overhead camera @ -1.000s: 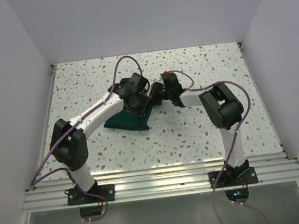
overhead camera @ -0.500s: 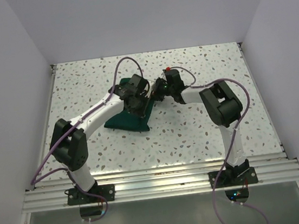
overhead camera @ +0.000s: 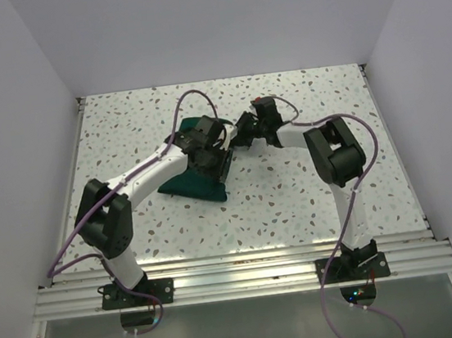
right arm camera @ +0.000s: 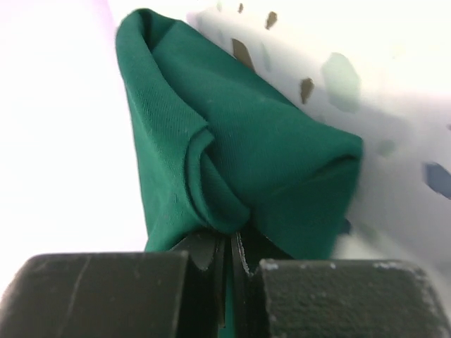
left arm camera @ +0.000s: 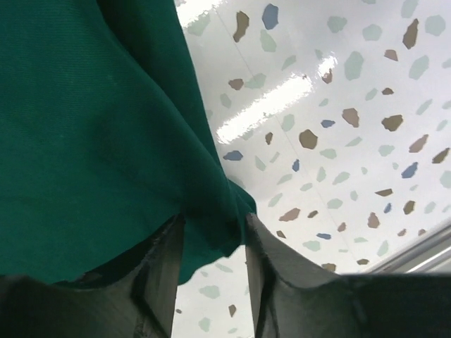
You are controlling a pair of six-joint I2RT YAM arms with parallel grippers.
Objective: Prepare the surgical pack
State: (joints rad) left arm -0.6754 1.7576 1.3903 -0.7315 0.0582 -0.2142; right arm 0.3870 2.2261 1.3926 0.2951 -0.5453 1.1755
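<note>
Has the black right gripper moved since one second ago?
Yes. The right gripper, shut on the dark green cloth drape, moved toward the far edge of the speckled table.

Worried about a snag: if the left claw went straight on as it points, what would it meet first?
The green drape: its corner sits between the fingers of the left claw, so cloth comes first. The speckled table beyond looks close, but depth is unclear.

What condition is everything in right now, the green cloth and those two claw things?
green drape: bunched into folds, lying on the speckled table.
left gripper: jaws apart, a drape edge hanging loose between them.
right gripper: shut, pinching a fold of the drape.
</note>
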